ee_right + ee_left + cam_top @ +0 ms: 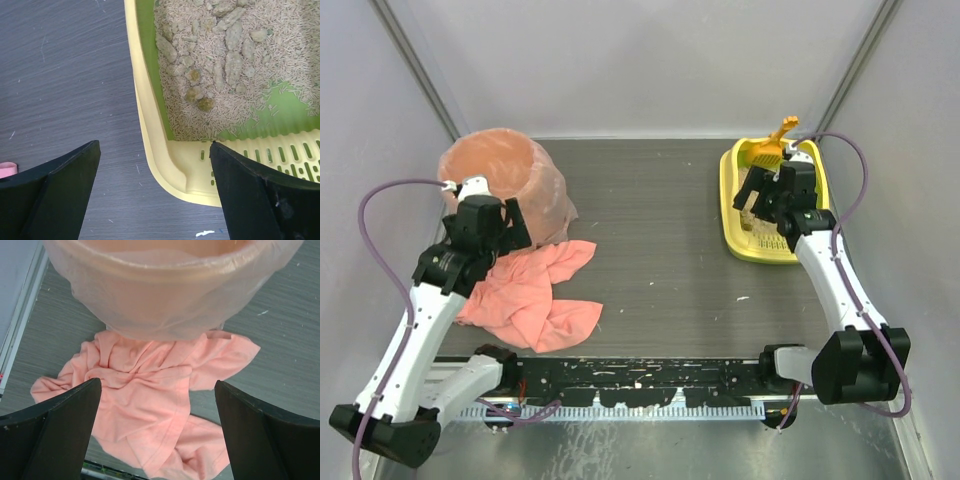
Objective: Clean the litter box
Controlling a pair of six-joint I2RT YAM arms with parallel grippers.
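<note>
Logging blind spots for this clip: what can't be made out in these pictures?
- Litter box middle, top view: covered by the right gripper.
- Litter box far end, right wrist view: cut off by the top and right edges.
- Orange scoop, top view: too small to show its slots.
- Pink-lined bin inside, left wrist view: cut off by the top edge.
</note>
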